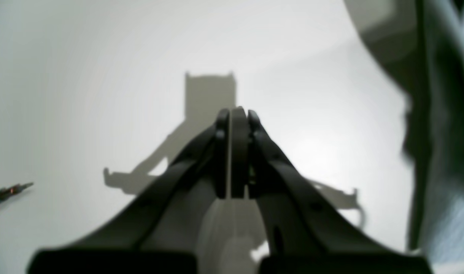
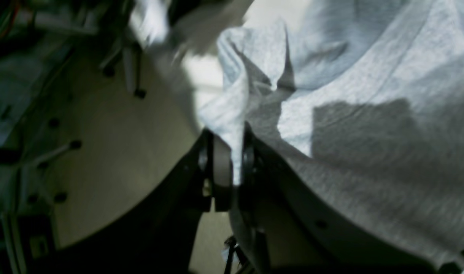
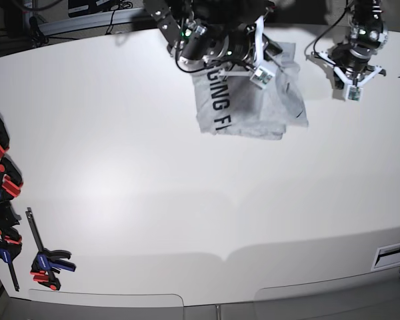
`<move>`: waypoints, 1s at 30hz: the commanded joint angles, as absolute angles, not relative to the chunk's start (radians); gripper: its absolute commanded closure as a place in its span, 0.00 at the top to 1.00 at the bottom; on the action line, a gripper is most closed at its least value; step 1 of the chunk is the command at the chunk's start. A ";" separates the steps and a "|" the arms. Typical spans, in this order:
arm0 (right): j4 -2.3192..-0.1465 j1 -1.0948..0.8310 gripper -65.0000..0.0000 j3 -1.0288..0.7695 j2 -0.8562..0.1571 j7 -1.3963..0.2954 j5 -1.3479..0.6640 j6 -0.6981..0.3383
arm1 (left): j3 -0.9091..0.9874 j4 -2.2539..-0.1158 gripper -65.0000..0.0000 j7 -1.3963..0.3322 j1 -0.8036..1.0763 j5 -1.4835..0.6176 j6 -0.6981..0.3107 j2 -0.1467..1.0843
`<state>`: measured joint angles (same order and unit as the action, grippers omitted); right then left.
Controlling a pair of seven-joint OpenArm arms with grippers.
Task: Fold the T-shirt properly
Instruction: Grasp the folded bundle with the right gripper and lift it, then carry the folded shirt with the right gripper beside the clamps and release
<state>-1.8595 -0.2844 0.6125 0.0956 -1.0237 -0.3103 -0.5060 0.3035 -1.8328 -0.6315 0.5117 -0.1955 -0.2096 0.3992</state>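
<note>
Right gripper [image 2: 228, 167] clamped on T-shirt [image 3: 253, 100] edge, cloth hanging rumpled, far table [image 3: 120, 167] side. Left gripper [image 1: 234, 152] closed, empty, well apart.

A broad white surface [image 3: 153, 173] fills the room, brightly lit, with clamps [image 3: 7, 220] lying along its left edge.

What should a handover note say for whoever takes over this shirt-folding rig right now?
Right gripper: shut on a bunched edge of the T-shirt.
Left gripper: shut, empty, over bare table, apart from the shirt.
T-shirt: rumpled heap at the table's far edge, black lettering partly showing, partly under the right arm.
Done: no tidy fold visible.
Left: spread it flat, then fold.
</note>
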 commanded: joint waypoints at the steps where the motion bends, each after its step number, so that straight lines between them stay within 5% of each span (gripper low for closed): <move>1: -1.875 -0.280 0.00 0.627 0.108 -1.016 -0.346 -0.518 | 0.326 -1.848 0.00 -0.612 0.513 -0.216 -0.202 0.413; 2: -1.875 -0.280 0.01 0.633 0.108 -1.024 -0.353 -0.518 | 0.342 -1.848 0.00 -0.612 0.513 -0.231 -0.203 0.413; 5: -1.875 -0.280 0.32 0.635 0.108 -1.026 -0.353 -0.518 | 0.369 -1.848 0.00 -0.612 0.513 -0.251 -0.213 0.413; 7: -1.875 -0.279 0.43 0.635 0.108 -1.015 -0.354 -0.518 | 0.374 -1.848 0.00 -0.612 0.513 -0.261 -0.213 0.414; 19: -1.877 -0.152 0.42 0.591 0.108 -0.979 -0.165 -0.486 | 0.374 -1.908 0.00 -0.612 0.513 -0.324 -0.255 0.414; 20: -1.876 -0.141 0.36 0.575 0.108 -0.981 -0.167 -0.487 | 0.374 -1.920 0.00 -0.612 0.513 -0.324 -0.255 0.414; 22: -1.876 -0.120 0.00 0.545 0.108 -1.040 -0.199 -0.516 | 0.374 -1.939 0.00 -0.612 0.513 -0.324 -0.255 0.413; 27: -1.868 -0.114 0.00 0.484 0.093 -1.161 -0.394 -0.695 | 0.374 -1.946 0.00 -0.612 0.513 -0.324 -0.255 0.413; 30: -1.805 -0.105 0.00 0.486 0.074 -1.148 -0.397 -0.698 | 0.374 -1.946 0.00 -0.612 0.513 -0.324 -0.255 0.413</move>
<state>-1.7893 -0.1177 0.4877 0.0658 -1.1679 -0.3901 -0.6899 0.3660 -1.9266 -0.6319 0.5121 -0.3180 -0.2588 0.3996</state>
